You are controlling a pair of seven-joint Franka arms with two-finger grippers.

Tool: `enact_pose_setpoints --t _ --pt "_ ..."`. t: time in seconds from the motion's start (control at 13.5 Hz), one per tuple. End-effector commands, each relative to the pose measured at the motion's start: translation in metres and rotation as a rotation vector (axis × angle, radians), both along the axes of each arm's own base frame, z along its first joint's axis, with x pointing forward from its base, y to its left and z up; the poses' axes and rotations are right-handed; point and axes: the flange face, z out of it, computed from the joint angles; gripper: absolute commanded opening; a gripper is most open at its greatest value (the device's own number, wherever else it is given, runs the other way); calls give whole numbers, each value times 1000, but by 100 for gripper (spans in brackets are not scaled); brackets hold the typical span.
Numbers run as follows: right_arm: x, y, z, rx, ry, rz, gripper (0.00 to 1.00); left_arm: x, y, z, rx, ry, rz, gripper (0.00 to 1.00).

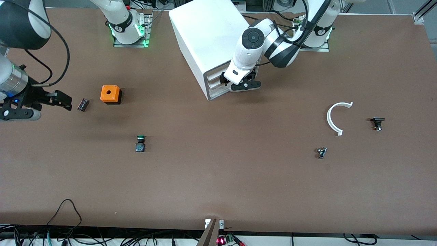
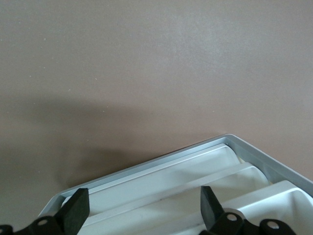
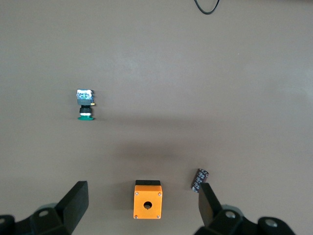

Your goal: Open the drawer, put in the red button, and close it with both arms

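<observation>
Your left pincer sits at the front of the white cabinet, which stands near the surface edge where the arm bases are. Its fingers are spread wide apart and hold nothing; in the left wrist view they straddle the drawer fronts, all of which look closed.

Your right pincer hovers near the edge at the right arm's end of the surface, fingers wide apart and empty, over the spot beside the orange box and a small dark part. The green button lies nearer the front camera than the box.

You cannot find the red button in any view.
</observation>
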Motion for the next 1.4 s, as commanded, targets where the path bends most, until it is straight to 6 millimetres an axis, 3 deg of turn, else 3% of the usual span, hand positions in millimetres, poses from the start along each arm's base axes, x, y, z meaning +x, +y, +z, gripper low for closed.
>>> enact_pose_setpoints --t 0.0,0.15,0.22,0.3,0.52,0.67,0.89,1.03,1.11,1.33 --pt "-20 1 -1 18 -28 -8 100 12 13 12 -9 -17 19 100" --pt "-16 -2 -2 30 -37 -17 100 54 49 35 -39 -72 72 100" --pt "-18 -5 -1 33 -29 -23 100 87 75 52 -59 -117 68 100" --pt "-18 -5 0 31 -24 -19 100 115 109 69 -67 -163 37 100" --pt "-18 -9 8 33 -40 -31 100 159 209 107 -28 -270 -95 100" --pt "-16 -22 12 41 -47 -47 100 162 264 141 9 -286 -207 100" --pt "-24 -21 16 38 18 -60 100 154 354 199 35 -234 -380 100" --pt "-24 -22 17 38 23 -50 100 151 401 236 21 -164 -476 100" --pt "-24 -23 17 38 22 -47 100 151 417 251 58 -159 -504 100" --pt "-25 -24 20 38 18 -43 100 149 425 262 134 -153 -545 100"
